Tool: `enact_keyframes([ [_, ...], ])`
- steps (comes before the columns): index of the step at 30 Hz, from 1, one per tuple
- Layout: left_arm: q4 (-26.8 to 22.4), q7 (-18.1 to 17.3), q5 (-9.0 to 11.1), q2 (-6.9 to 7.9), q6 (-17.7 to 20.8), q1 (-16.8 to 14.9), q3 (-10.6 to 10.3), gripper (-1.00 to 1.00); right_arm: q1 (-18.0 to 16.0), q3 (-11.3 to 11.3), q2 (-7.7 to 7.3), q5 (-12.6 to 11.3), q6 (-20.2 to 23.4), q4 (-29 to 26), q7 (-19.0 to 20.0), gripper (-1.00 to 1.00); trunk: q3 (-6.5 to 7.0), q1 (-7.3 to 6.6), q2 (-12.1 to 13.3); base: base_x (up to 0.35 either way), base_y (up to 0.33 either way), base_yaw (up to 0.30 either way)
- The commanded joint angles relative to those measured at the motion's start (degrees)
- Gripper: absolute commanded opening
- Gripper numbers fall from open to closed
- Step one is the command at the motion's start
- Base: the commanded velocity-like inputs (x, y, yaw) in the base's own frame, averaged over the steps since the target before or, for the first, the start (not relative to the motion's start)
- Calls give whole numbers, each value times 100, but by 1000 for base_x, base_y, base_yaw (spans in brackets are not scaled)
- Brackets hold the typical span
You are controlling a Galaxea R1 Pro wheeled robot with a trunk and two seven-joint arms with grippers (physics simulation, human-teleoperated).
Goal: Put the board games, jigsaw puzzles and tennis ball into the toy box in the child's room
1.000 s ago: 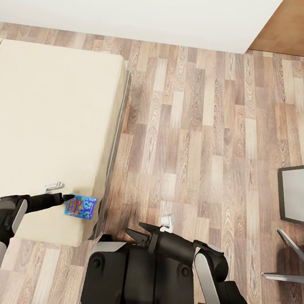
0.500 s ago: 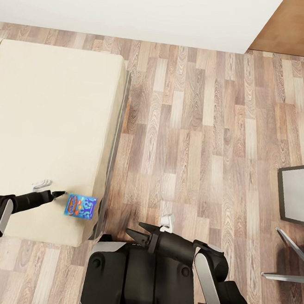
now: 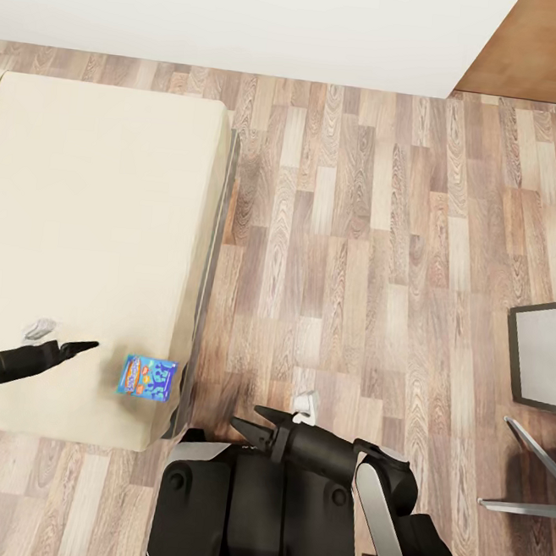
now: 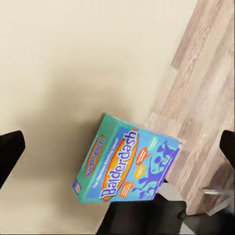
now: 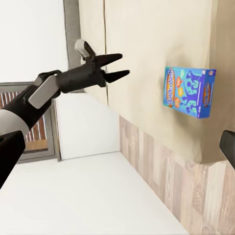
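A blue board game (image 3: 147,378) lies flat near the corner of the beige bed (image 3: 89,209), close to the edge facing me. My left gripper (image 3: 84,347) hovers over the mattress a short way left of the box, open and holding nothing. In the left wrist view the box (image 4: 129,166) reads "Balderdash" and sits between the wide-spread fingers (image 4: 10,152). The right wrist view shows the left gripper (image 5: 122,66) with its jaws parted, away from the box (image 5: 190,91). My right gripper (image 3: 246,419) is open in front of my trunk, over the floor beside the bed.
Wood-plank floor (image 3: 359,235) stretches right of the bed. A grey-topped table corner (image 3: 547,355) and thin metal legs (image 3: 523,472) sit at the right edge. A white wall (image 3: 252,20) runs along the back, with a brown panel (image 3: 547,49) at the top right.
My left arm has drawn back to the left, away from the blue board game it was touching. The box stays in place. The right arm has not moved.
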Motion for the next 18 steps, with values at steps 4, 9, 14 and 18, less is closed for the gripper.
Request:
enact_keyframes([
  [4, -1, -622, -38, 111, 267, 119, 37, 100, -2, -3, -1, -25, 5, -1, 6, 100, -6, 4, -9, 0, 0, 0],
  [9, 2, -1119, -44, 199, 458, 327, 48, 100, -1, -48, -2, -29, -9, 2, 5, 100, -6, 4, -9, 0, 0, 0],
  [14, 12, -1465, -38, 274, 643, 580, 94, 100, -1, -135, -3, -34, -14, 1, 26, 100, -6, 4, -9, 0, 0, 0],
  [18, 15, -1650, -40, 326, 826, 704, 174, 100, 0, -229, -3, -36, -19, 0, 31, 100, -6, 4, -9, 0, 0, 0],
])
